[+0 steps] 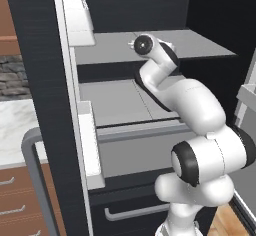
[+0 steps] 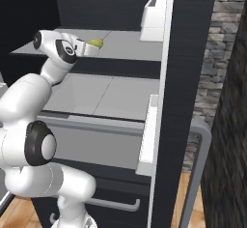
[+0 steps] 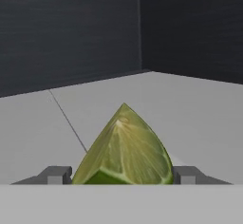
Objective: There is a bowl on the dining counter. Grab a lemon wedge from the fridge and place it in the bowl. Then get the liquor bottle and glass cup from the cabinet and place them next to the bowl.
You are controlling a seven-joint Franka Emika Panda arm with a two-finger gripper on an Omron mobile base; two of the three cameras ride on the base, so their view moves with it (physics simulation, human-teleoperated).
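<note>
Shelf: smooth grey shelf [image 2: 125, 50] inside the black fridge [image 1: 40, 80]
Wedge: glossy yellow-green lemon wedge [image 3: 124, 149] — pointed tip up
Gripper: gripper [image 3: 122, 174] fingers flank the wedge — contact unclear

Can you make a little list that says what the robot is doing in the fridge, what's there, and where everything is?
place: inside the open fridge, door swung wide
shelf: grey upper shelf, against the dark back wall
lemon wedge: yellow-green lemon wedge sits on that shelf, point up
hand: the hand is reaching in at shelf height, one fingertip on each side of the wedge
grip: fingers are close beside the wedge; cannot tell if they squeeze it yet
lower down: a second grey shelf and a drawer with a handle
</note>
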